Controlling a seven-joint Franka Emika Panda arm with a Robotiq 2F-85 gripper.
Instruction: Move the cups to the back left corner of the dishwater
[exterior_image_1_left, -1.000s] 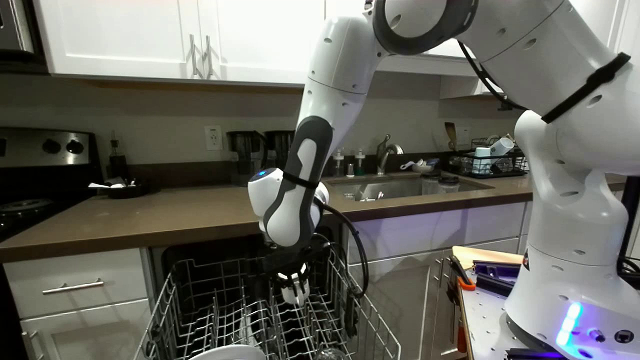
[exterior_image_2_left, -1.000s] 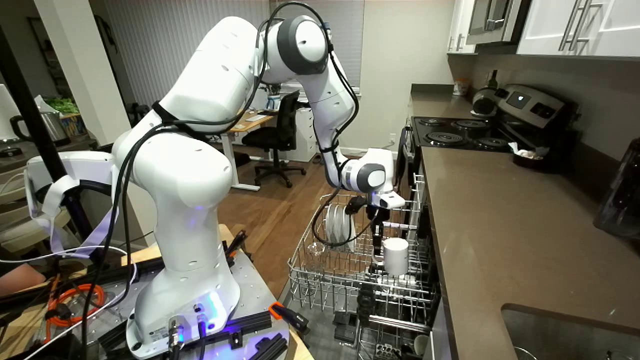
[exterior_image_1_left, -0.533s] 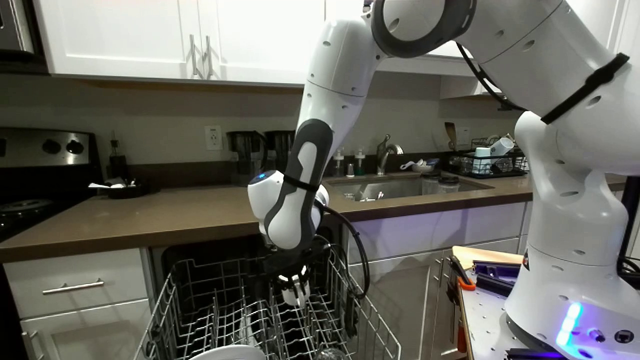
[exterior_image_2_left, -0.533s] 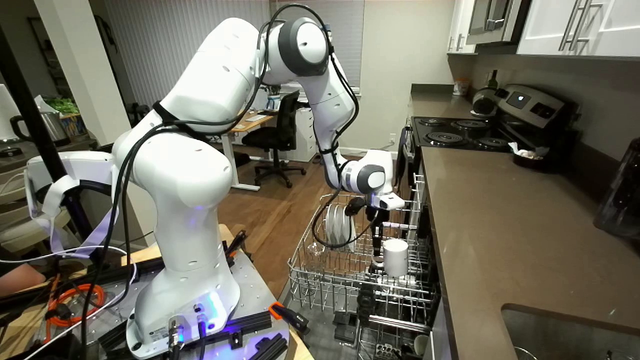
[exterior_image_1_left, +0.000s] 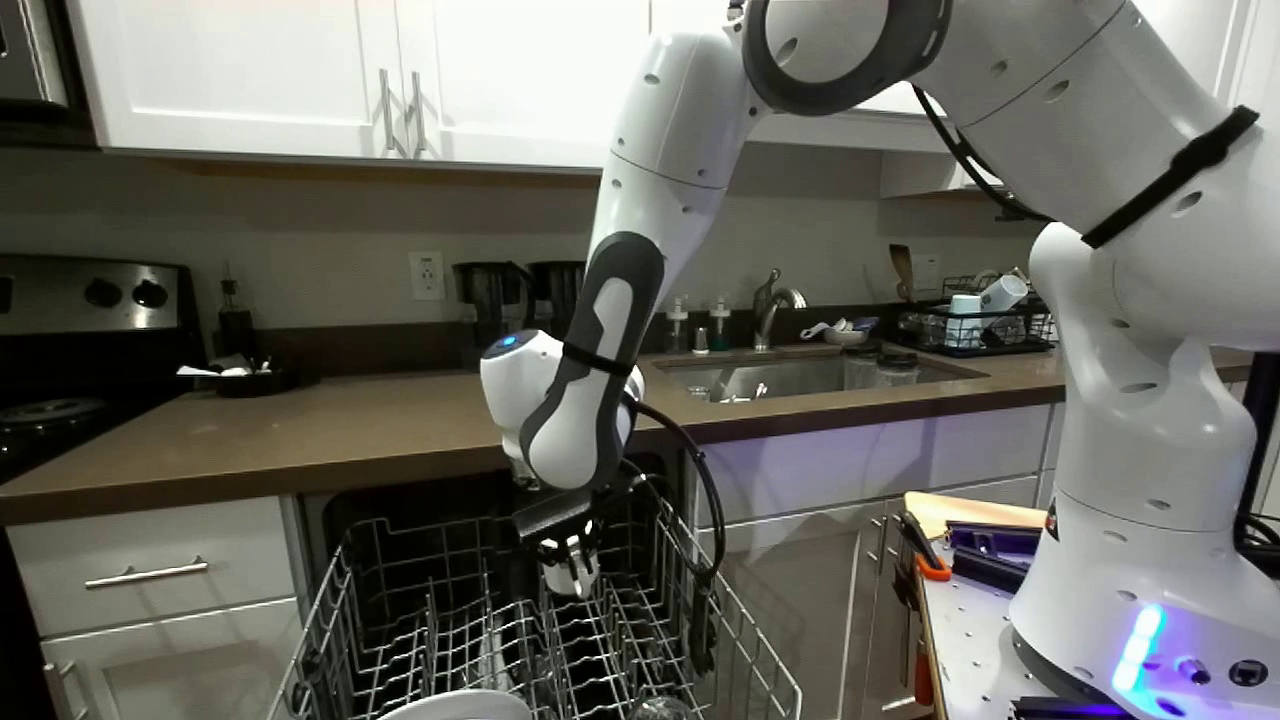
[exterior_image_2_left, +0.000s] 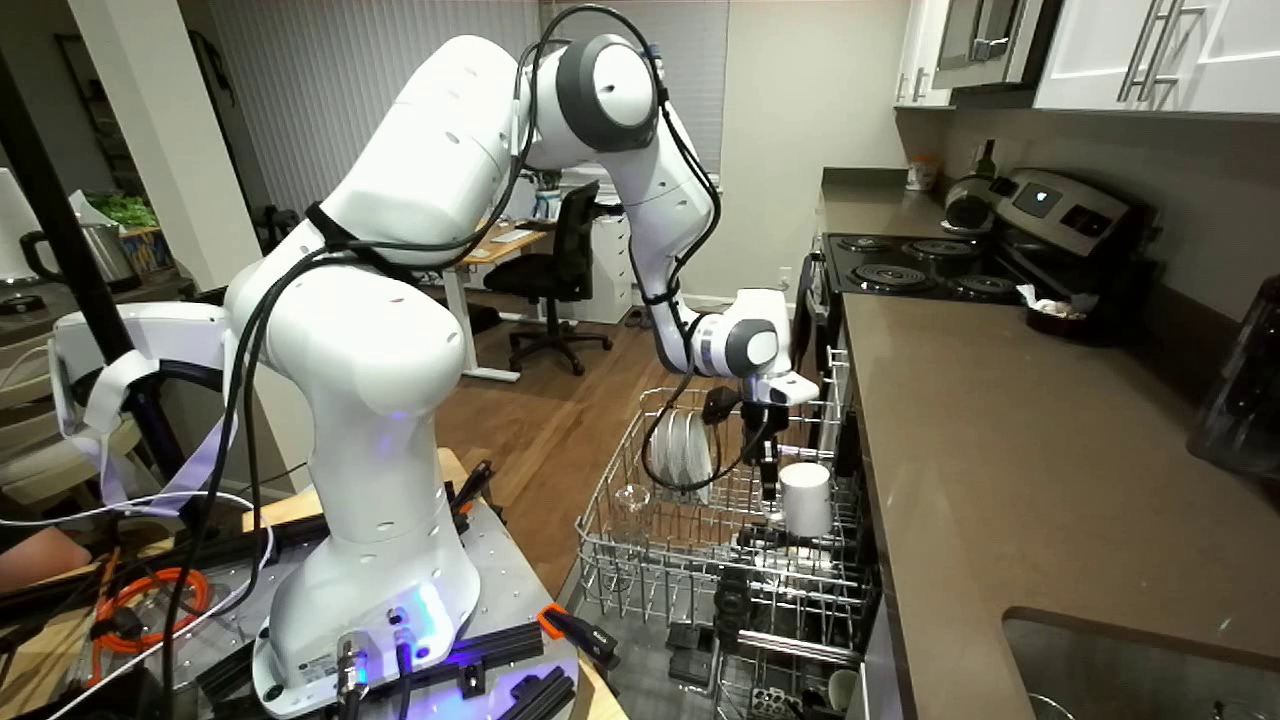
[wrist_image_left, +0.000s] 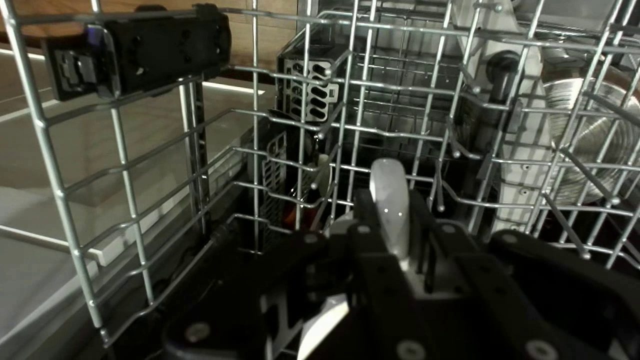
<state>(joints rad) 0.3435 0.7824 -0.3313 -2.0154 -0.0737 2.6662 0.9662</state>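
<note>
- Step in hand, my read: carrying the mug (exterior_image_2_left: 806, 500) to its corner; placing not yet done.
- Gripper (wrist_image_left: 393, 200): clenched on the mug's handle (wrist_image_left: 387, 172), which sits between the fingertips in the wrist view.
- Mug: in the rack (exterior_image_1_left: 530, 615) area, toward the dishwasher (exterior_image_1_left: 420, 500) end, right of middle in an exterior view. Not in the back left corner, taking left as seen when facing the machine.
- Base touching wires or not: can't tell. Roughly vertical; mouth up or down, can't tell.
- Next move, judged: shift the mug left and farther back, base kept above the tines, then lower it into the corner and let go once the wires bear it.
- Handle-only hold, so the mug will likely swing or twist; slow sideways travel, soft set-down.
- Plates (exterior_image_2_left: 682, 455) stand at the side away from the counter (exterior_image_2_left: 1000, 450), with a glass (exterior_image_2_left: 630, 510) near them. Cable (exterior_image_2_left: 690, 488) loops across the plates in an exterior view; contact unclear. Could snag there, so watch it on the way over.
- Progress guess: pick done, corner placement and release left.
</note>
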